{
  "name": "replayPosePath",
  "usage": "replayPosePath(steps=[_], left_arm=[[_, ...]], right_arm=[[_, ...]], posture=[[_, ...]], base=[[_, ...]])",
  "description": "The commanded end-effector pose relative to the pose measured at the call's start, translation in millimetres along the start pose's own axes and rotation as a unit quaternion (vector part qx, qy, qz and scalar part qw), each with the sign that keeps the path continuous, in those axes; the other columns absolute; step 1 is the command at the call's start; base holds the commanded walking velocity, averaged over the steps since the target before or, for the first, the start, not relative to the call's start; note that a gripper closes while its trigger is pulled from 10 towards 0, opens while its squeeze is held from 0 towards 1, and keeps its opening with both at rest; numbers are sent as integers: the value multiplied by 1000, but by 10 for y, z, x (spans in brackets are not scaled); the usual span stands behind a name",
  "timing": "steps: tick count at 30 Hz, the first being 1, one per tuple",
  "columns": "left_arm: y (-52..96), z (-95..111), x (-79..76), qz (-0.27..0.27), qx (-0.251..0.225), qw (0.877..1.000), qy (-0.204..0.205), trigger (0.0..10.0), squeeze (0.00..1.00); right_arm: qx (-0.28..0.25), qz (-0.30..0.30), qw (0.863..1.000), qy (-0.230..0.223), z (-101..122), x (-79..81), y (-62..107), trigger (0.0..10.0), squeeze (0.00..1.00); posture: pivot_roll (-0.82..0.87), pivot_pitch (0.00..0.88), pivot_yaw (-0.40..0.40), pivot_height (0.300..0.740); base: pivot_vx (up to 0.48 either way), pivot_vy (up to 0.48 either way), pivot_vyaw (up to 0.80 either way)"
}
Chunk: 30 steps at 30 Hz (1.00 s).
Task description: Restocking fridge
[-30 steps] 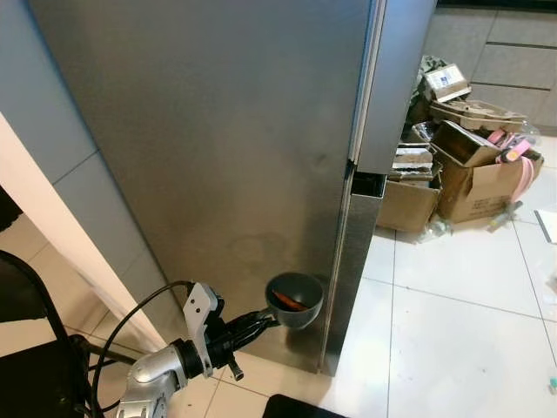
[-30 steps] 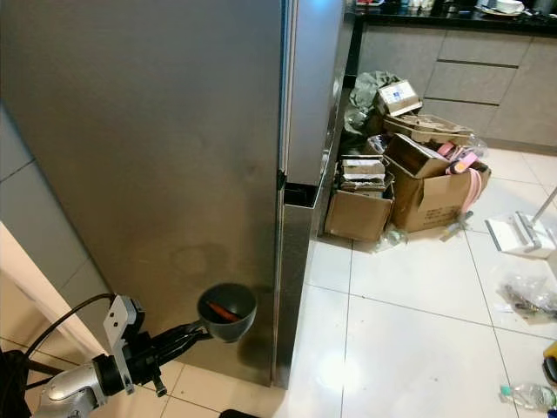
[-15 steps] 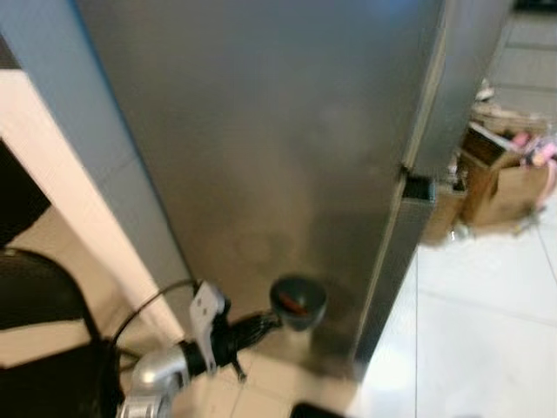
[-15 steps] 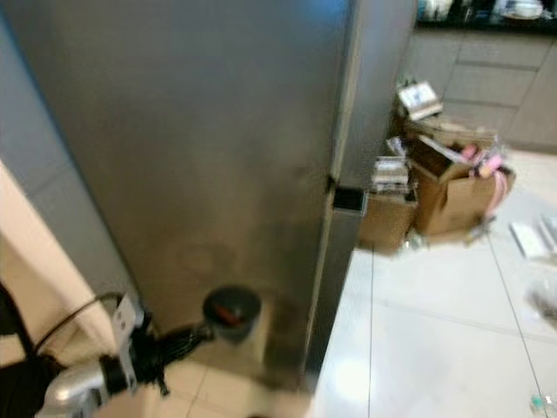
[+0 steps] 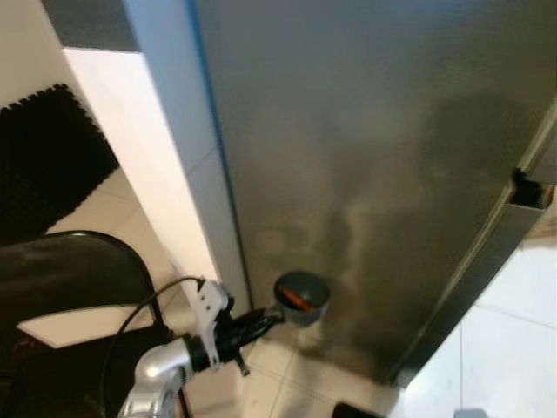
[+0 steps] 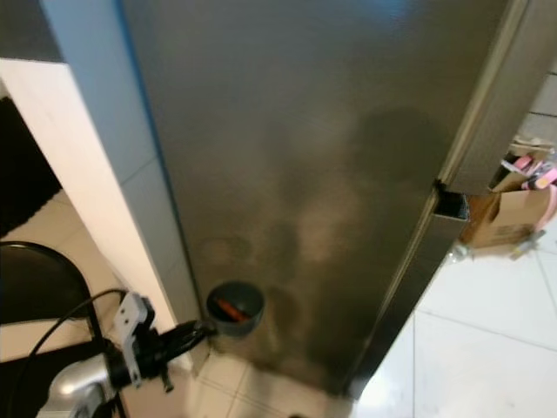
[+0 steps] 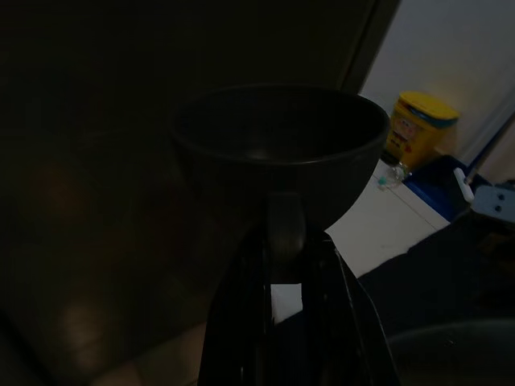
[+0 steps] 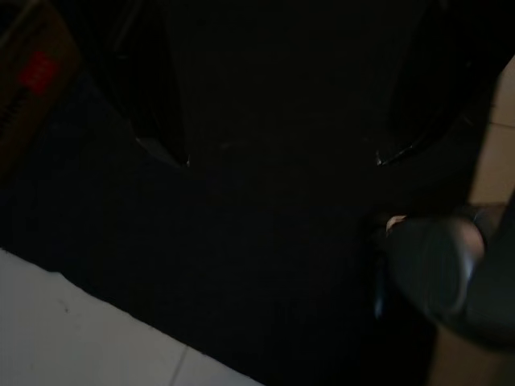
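The left hand is pinched on the stem of a small dark grey bowl-shaped cup holding something orange, kept level, likely so nothing spills. It hangs low beside the tall brushed-steel fridge door, which looks closed and probably must be opened first. The right hand's fingers are spread apart, idle in the dark.

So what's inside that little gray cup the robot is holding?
Inside the gray cup, held by the left gripper, lies something small and orange-red. The picture is too blurry to tell what it is, and the cup's wall hides anything underneath it.
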State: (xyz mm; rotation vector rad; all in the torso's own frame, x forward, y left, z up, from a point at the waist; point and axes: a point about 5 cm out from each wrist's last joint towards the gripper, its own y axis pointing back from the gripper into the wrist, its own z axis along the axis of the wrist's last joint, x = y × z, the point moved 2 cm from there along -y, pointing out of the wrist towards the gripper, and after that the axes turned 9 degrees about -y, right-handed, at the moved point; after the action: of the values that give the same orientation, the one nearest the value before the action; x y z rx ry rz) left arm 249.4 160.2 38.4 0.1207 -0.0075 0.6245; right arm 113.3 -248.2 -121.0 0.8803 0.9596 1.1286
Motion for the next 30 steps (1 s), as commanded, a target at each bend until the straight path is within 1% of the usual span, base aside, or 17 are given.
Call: replayPosePath(steps=[1,22,26,30], left_arm=[[-30,-15,-39,-10,3,1000,-7,10000,0],[-95,-5,-103,-21,-1,1000,-16,10000,0],[-108,-3,-112,-23,-2,1000,-19,10000,0],[-121,0,-109,-19,-2,1000,-20,10000,0]], right_arm=[[-1,-7,1000,-4,0,-49,3,10000,0],[-4,-10,1000,1,13,-61,3,10000,0],[-14,-9,1000,-2,64,-56,1,10000,0],[-34,-8,999,8,183,-49,-2,10000,0]], posture=[[23,0,-12,740],[23,0,-13,740],[21,0,-9,740],[20,0,-10,740]], base=[[0,0,-763],[0,0,-763],[0,0,-763],[0,0,-766]])
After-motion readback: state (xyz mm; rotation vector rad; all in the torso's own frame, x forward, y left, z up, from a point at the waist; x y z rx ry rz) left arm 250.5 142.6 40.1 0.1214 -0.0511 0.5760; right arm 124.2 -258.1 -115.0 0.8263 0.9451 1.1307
